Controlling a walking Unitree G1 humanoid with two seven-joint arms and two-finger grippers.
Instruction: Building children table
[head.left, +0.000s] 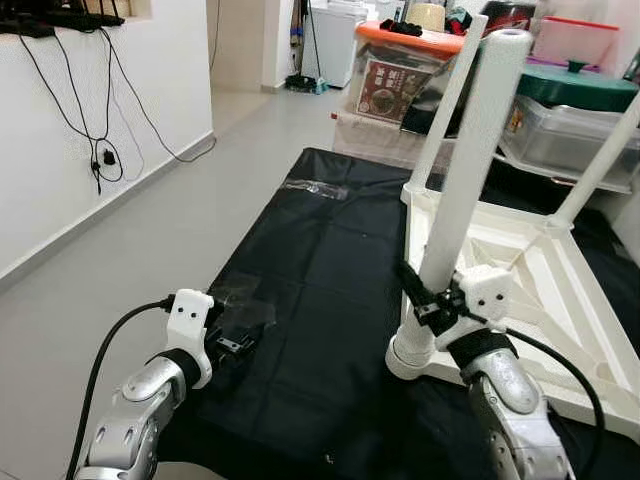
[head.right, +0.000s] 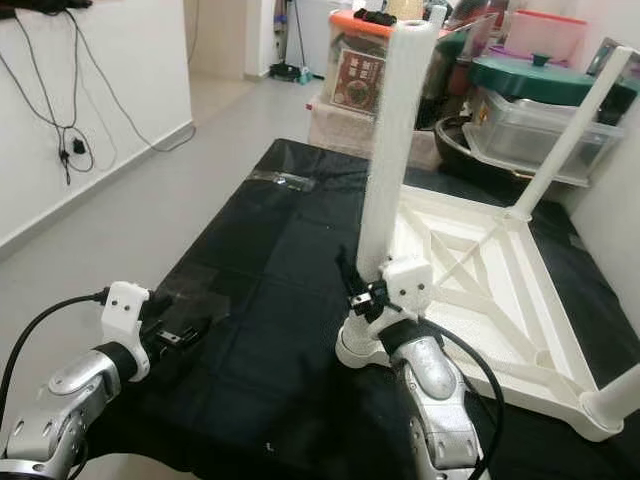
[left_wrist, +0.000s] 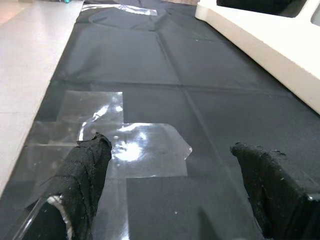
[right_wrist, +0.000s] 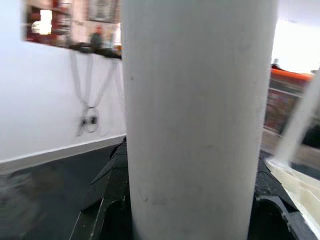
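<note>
While your right tool (head.right: 365, 290) clamps the nearest leg (head.left: 470, 160) just above its socket, that white leg stands nearly upright, long axis rising from the corner and leaning slightly away from you. The children's table (head.left: 540, 290) lies upside down on a black sheet (head.left: 320, 260) spread over a raised work surface, its ribbed underside facing up. You can count four legs in the right eye view: the gripped one, one behind it, one at the far right corner, and a tip at the near right corner. Your left tool (left_wrist: 170, 200) hovers open over the sheet above clear tape patches (left_wrist: 135, 150), well apart from the table. Stacked plastic bins (head.left: 400, 70) stand beyond; their contents are unclear.
</note>
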